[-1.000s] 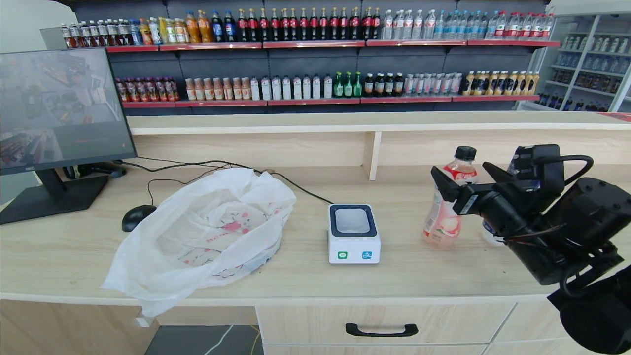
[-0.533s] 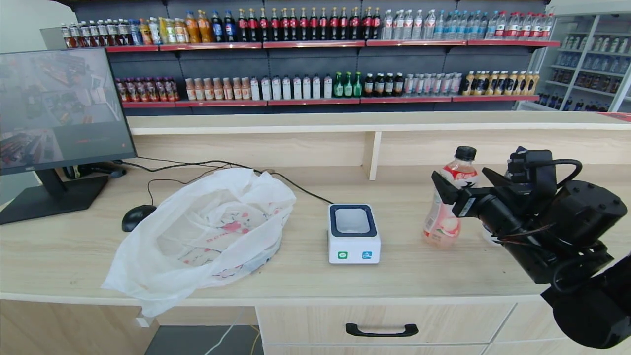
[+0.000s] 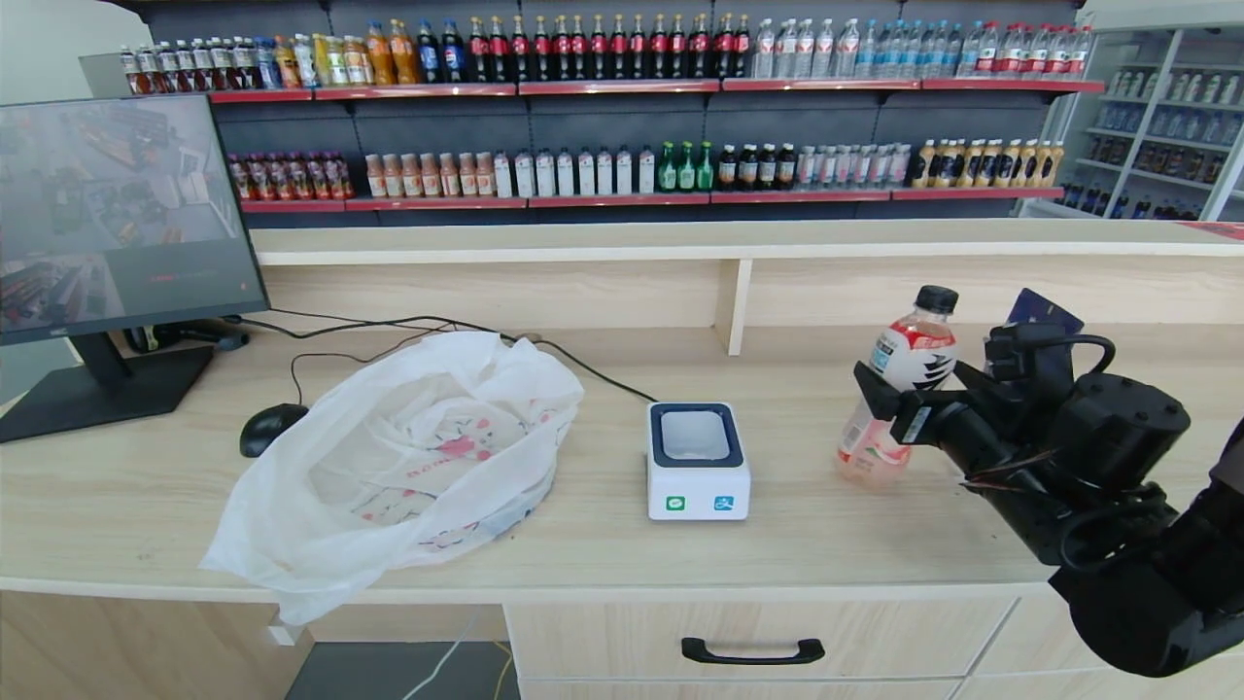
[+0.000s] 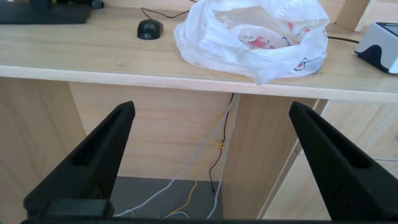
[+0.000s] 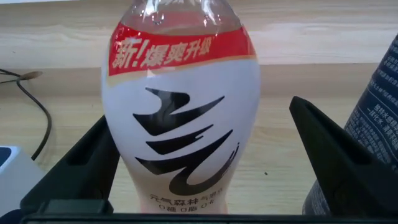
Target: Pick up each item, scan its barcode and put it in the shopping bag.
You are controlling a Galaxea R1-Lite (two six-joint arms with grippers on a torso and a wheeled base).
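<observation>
the drink bottle [image 3: 899,394], clear plastic with a pale pink liquid, a black cap and a glossy shrink label, leans toward the robot's right with its base low on the counter [image 3: 826,544], near the right end and about midway between the front edge and the back riser. it looks nearly full, so fairly heavy for its size. the wall should be stiff enough under a firm squeeze, though the smooth label could slip. the waist under the red band, where the body narrows, seems the best place to take hold, keeping the printed side free for scanning.

the right gripper [image 3: 914,374] straddles that part of the bottle with its jaws spread wide and nothing clamped. one finger sits right beside the label and may be touching it, which is hard to tell. the other is clearly apart. a dark blue packet [image 5: 380,106] stands just behind.

the barcode scanner [image 3: 697,462] sits mid-counter, left of the bottle. the white shopping bag [image 3: 408,457] lies open further left, near the front edge.

the left gripper [image 4: 211,112] hangs below the front edge, jaws wide and empty.
</observation>
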